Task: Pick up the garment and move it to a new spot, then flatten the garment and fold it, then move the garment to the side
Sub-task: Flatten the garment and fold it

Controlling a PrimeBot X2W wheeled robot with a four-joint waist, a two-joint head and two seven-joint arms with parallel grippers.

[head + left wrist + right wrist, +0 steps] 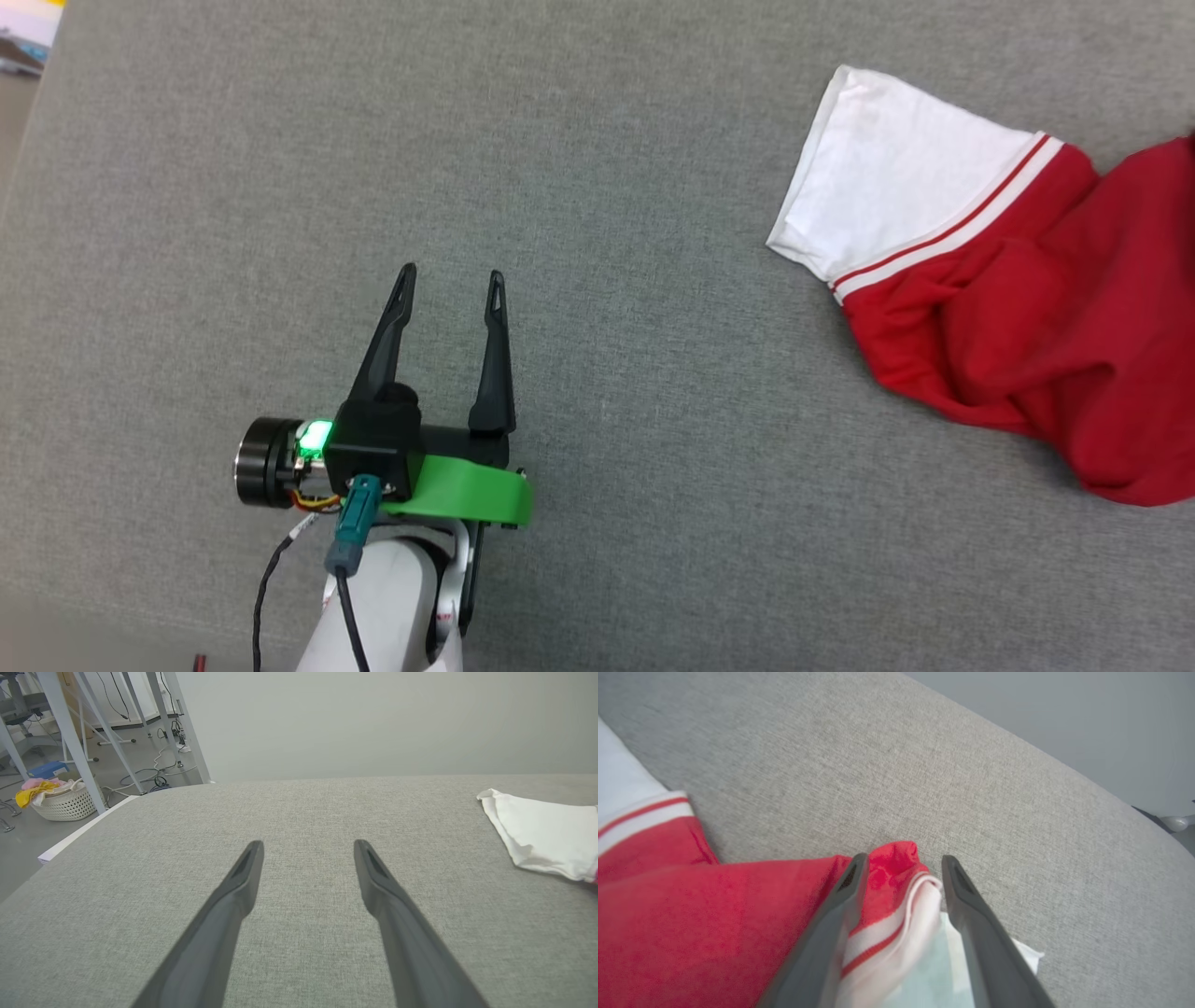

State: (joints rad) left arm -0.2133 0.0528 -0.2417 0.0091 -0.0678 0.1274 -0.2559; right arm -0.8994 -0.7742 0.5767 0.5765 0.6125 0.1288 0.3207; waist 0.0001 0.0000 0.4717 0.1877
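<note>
The garment (1018, 308), red with a white sleeve and red-and-white striped trim, lies crumpled at the right of the grey padded table (597, 187) and runs off the right edge of the head view. My left gripper (453, 275) is open over bare table well left of it, nothing between its fingers. The left wrist view shows the same open left gripper (308, 844), with the garment's white sleeve (542, 830) far right. My right gripper (905, 857) stands open, its fingers on either side of a bunched fold of the garment (691, 914) at the trim.
Off the table's left edge (79, 833), a white laundry basket (65, 800) with yellow and pink cloth stands on the floor among metal frame legs (70, 732) and cables. A pale wall rises behind the table's far edge.
</note>
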